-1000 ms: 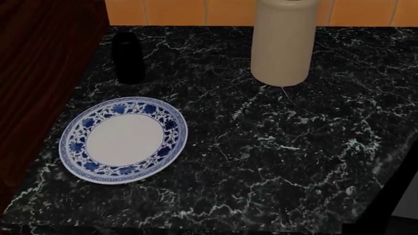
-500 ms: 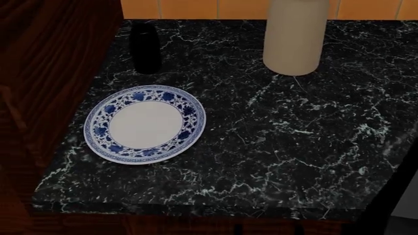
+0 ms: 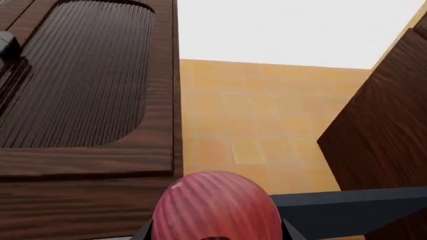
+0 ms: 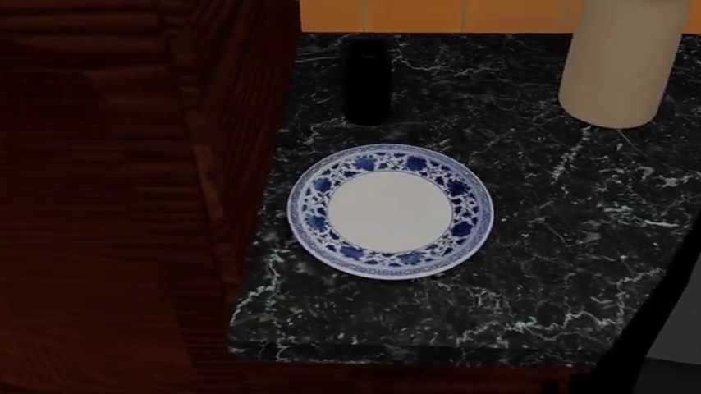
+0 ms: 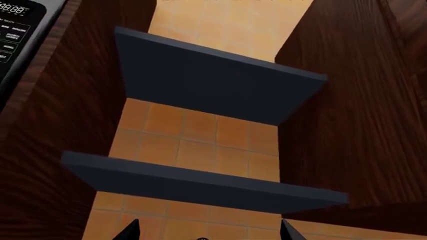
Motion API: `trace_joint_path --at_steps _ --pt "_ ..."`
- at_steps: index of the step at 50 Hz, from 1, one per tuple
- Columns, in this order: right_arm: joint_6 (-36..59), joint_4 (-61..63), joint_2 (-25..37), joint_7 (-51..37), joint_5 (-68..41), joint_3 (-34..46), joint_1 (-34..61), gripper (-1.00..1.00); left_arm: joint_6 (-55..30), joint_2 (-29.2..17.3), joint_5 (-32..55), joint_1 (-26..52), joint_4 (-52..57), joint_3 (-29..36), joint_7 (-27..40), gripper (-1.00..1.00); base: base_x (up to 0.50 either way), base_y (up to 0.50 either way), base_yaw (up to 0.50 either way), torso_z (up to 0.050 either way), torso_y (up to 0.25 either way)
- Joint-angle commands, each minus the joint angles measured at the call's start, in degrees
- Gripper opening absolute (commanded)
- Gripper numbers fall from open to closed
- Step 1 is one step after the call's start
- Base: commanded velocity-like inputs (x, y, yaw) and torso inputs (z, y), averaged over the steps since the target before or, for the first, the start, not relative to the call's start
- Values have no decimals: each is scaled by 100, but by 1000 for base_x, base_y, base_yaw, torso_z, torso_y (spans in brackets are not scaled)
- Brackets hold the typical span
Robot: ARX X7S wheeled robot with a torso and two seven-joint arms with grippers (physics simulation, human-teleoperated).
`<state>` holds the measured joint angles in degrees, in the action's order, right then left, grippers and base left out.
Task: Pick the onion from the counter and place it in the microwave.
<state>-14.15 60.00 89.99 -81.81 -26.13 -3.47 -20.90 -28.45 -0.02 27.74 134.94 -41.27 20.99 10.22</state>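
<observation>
My left gripper (image 3: pixel 217 235) clasps the onion (image 3: pixel 217 210) at the bottom centre of the wrist frame, its streaks running up toward the frame's top, axis upright there. My right gripper (image 5: pixel 208 232) is spread wide, empty. The counter (image 4: pixel 547 246) holds a plate (image 4: pixel 390 211).

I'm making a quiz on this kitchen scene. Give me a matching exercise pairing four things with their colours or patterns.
Things:
1. Round onion in the left hand
2. Round plate
3. Marble-like counter
4. Tall cylindrical canister

Colours:
A. Black with thin white veins
B. Plain cream
C. Striped red-pink
D. White centre, blue floral rim

Pairs: 1-C, 2-D, 3-A, 4-B
</observation>
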Motion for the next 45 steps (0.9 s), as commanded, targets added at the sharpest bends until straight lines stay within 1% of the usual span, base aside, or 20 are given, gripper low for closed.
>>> trace_joint_path --at_steps 1,45 --pt "-11 0 0 -6 24 46 29 100 -7 1 130 6 33 -59 91 -100 0 500 0 0 0" --pt "-10 0 0 16 5 182 178 100 4 1 81 6 52 -42 47 -100 0 500 0 0 0"
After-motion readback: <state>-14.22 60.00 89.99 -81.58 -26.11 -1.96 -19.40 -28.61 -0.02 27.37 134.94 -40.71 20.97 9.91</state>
